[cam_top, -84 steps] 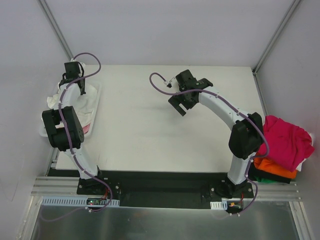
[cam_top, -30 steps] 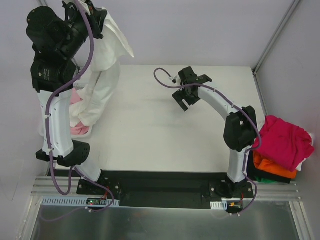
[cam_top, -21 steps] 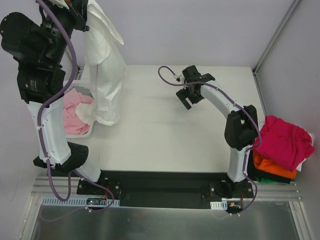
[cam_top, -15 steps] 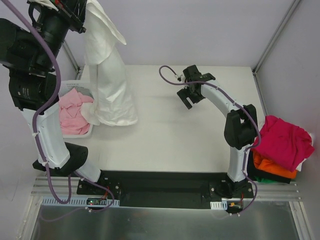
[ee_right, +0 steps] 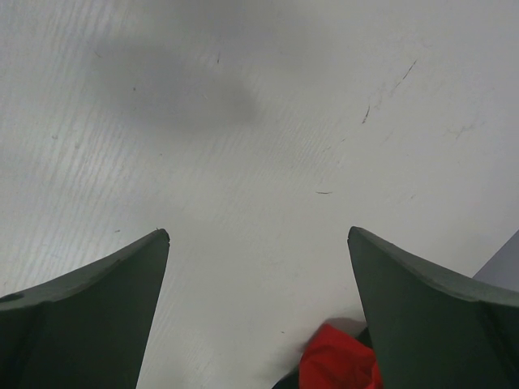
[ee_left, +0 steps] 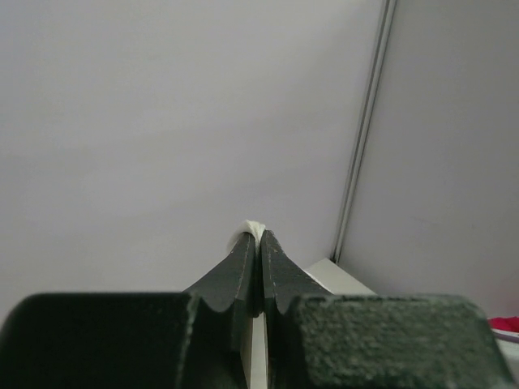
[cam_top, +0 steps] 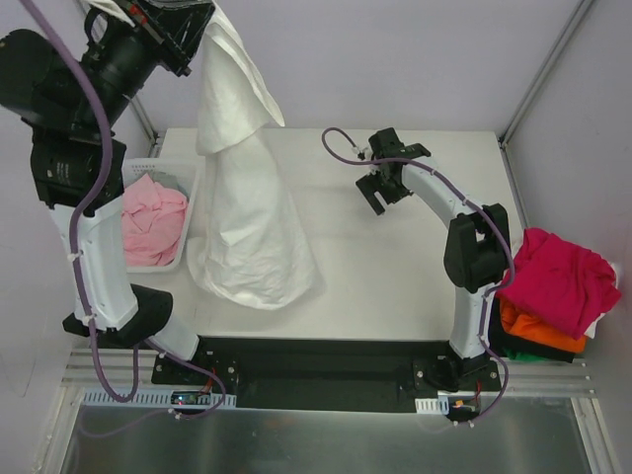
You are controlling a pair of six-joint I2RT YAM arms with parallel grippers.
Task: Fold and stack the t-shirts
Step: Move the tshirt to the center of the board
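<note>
My left gripper (cam_top: 193,15) is raised high at the top left and is shut on a white t-shirt (cam_top: 247,217). The shirt hangs down from it, and its lower end lies on the table near the front left. In the left wrist view the shut fingertips (ee_left: 259,237) pinch a bit of white cloth (ee_left: 253,227). A pale pink t-shirt (cam_top: 153,219) lies in the white basket (cam_top: 188,212). Magenta (cam_top: 563,276), orange (cam_top: 538,331) and dark t-shirts are piled at the right edge. My right gripper (cam_top: 380,188) is open and empty over the back of the table, its open gap (ee_right: 258,243) over bare tabletop.
The white table (cam_top: 395,267) ends at walls behind and on both sides. A metal frame post (cam_top: 543,74) stands at the back right corner. The pile of shirts hangs off the table's right side beside the right arm's base. A red cloth edge (ee_right: 336,365) shows in the right wrist view.
My left gripper has lifted the white t-shirt out of the basket and carried it right over the table. The pink shirt stays in the basket. My right gripper drifted slightly back and right.
</note>
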